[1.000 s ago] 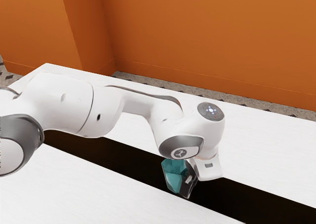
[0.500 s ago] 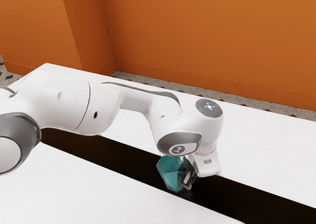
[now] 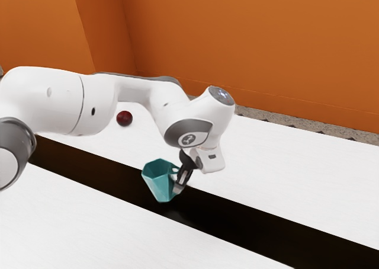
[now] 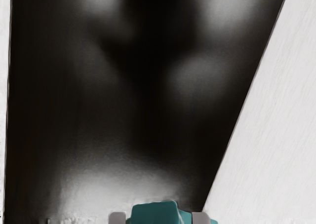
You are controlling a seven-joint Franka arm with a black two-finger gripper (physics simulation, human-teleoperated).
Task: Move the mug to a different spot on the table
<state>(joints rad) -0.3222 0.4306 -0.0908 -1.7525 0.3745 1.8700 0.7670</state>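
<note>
Over the dark strip [image 3: 249, 224] crossing the bench [image 3: 308, 174], my pincer [image 3: 180, 178] is clamped on the handle side of the teal mug [image 3: 157, 179], holding it tilted, apparently raised for carrying elsewhere.

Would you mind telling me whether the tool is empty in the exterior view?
No, the tool is shut on the teal mug, holding it over the black strip.

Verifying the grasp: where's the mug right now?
Exterior view, centre: the teal mug sits tilted in the gripper, over the black strip between the two white table sections.
</note>
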